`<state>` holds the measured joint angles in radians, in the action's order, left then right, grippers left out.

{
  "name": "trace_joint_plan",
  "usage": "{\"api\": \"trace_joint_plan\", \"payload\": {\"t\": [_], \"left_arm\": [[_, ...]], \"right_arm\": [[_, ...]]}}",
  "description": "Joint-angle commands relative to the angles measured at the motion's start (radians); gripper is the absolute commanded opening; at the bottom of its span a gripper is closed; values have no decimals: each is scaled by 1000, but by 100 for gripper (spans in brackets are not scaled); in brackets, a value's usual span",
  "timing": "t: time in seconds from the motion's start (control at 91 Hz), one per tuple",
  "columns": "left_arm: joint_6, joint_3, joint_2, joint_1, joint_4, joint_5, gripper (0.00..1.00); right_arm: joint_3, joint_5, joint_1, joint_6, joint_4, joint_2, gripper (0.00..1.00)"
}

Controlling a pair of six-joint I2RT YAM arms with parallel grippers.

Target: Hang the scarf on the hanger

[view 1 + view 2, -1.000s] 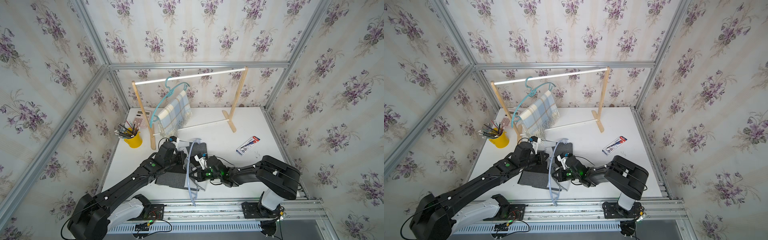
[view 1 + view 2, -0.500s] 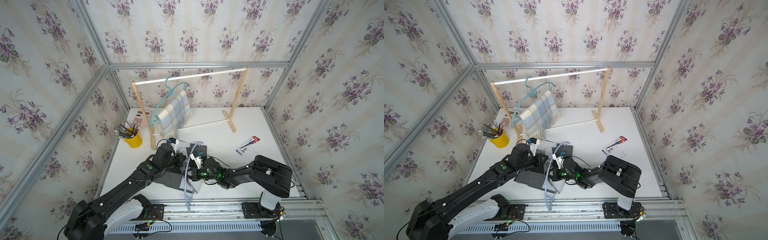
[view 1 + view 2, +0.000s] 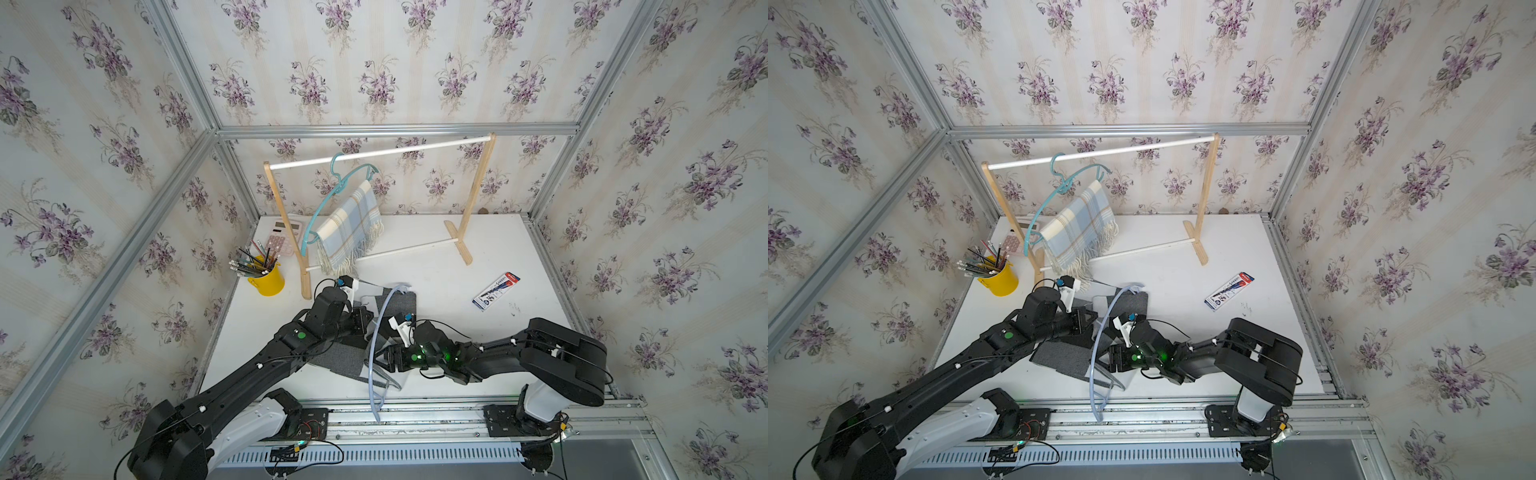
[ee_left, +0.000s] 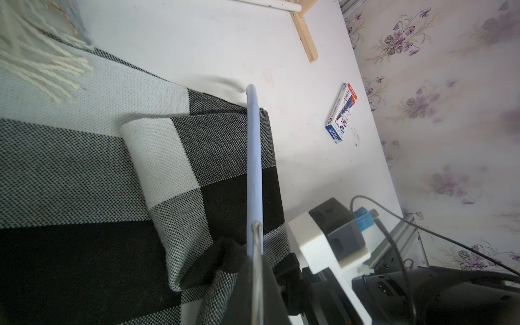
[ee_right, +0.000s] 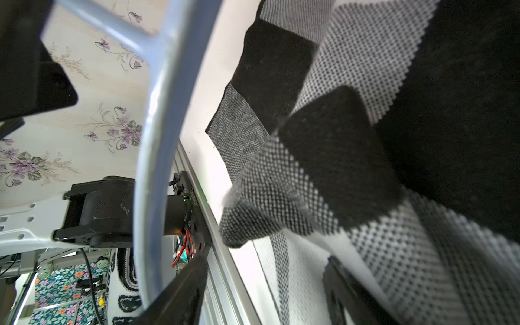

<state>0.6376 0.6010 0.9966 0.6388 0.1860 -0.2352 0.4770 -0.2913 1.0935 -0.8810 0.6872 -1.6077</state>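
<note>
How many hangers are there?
2. A teal hanger hangs on the wooden rack's rail, with a plaid scarf over it. A pale blue hanger stands upright nearer the robot, above the checkered scarf. No others show.

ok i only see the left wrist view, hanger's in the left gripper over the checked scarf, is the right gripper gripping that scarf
observer: no, the right gripper is open; a fold of the checked scarf lies beyond its fingers, unpinched.
operator: and is the rack rail free
observer: partly; a teal hanger carrying a plaid scarf hangs on the rail, toward the post beside the yellow cup.
</note>
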Motion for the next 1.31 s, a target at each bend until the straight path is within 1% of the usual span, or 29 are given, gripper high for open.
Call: {"api": "trace_joint_plan", "payload": {"t": [0.0, 0.165, 0.264, 0.341, 0.429, 0.483, 0.538, 0.615, 0.67, 0.725, 0.824, 0.879, 0.978, 1.066, 1.165, 1.242, 1.297], "left_arm": [[2, 12, -3, -2, -4, 18, 0], [6, 18, 21, -1, 7, 37, 0], [17, 29, 47, 0, 7, 44, 0], [33, 45, 72, 8, 10, 62, 0], [76, 71, 102, 38, 23, 126, 0], [124, 88, 124, 65, 37, 194, 0], [178, 102, 149, 94, 43, 259, 0], [258, 122, 190, 139, 50, 355, 0], [319, 142, 226, 172, 58, 425, 0], [363, 173, 268, 205, 69, 486, 0], [431, 277, 354, 259, 147, 591, 0], [461, 358, 401, 283, 219, 640, 0], [505, 534, 533, 309, 397, 710, 0], [541, 698, 643, 313, 555, 733, 0], [558, 867, 766, 315, 697, 740, 0], [581, 1003, 854, 316, 810, 747, 0], [587, 1096, 913, 317, 883, 751, 0]], "right_arm": [[-18, 67, -1, 52, -124, 72, 80], [-32, 104, -2, 102, -255, 203, 90], [-35, 124, -2, 133, -340, 282, 91], [-46, 188, -7, 146, -412, 366, 90], [-99, 282, -55, 113, -478, 485, 88], [-152, 293, -125, 61, -493, 551, 85], [-200, 276, -197, 17, -491, 592, 80], [-244, 213, -277, -18, -447, 591, 73], [-250, 176, -299, -29, -406, 560, 70], [-236, 173, -302, -32, -398, 531, 68], [-196, 225, -299, -8, -453, 541, 68], [-170, 284, -293, 23, -520, 584, 69], [-117, 399, -283, 95, -689, 683, 70], [-89, 488, -277, 146, -830, 786, 71], [-89, 546, -260, 194, -932, 901, 71], [-105, 579, -206, 225, -953, 978, 71], [-113, 618, -147, 240, -952, 1002, 71]]}}
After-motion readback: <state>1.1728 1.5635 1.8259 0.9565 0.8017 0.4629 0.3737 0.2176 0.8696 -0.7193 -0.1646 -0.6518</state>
